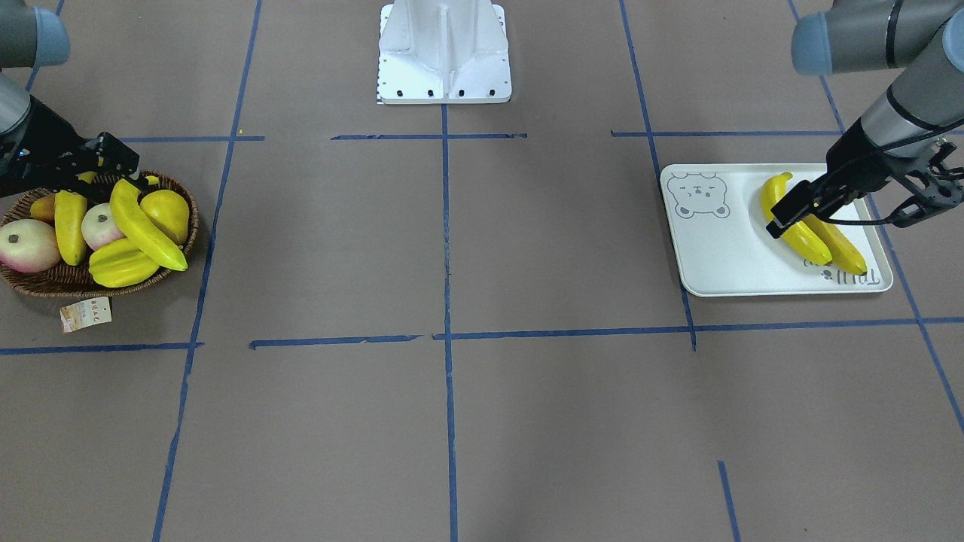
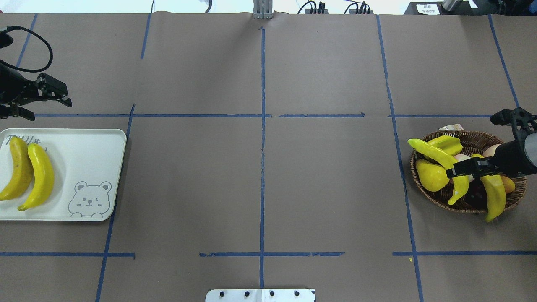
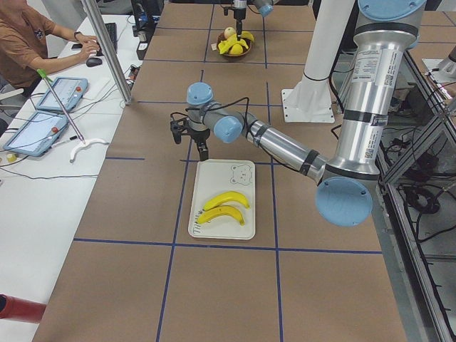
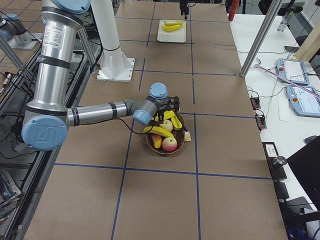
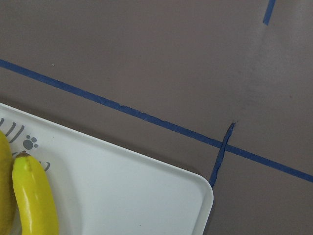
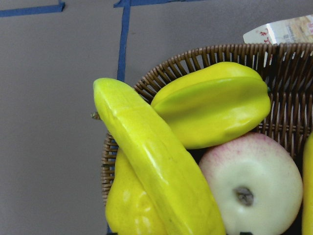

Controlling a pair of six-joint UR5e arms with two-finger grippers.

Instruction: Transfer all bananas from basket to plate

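Two yellow bananas lie side by side on the white bear plate; they also show in the front view. Two more bananas lie in the wicker basket, one propped over the rim across the other fruit. My left gripper is open and empty, above the plate's far edge. My right gripper hovers over the basket, its jaws spread and holding nothing I can see. Its fingertips do not show in the wrist view.
The basket also holds a ridged starfruit, a yellow pear and pink-white apples. A paper tag lies beside the basket. The robot's white base stands at mid table. An operator sits at a side desk.
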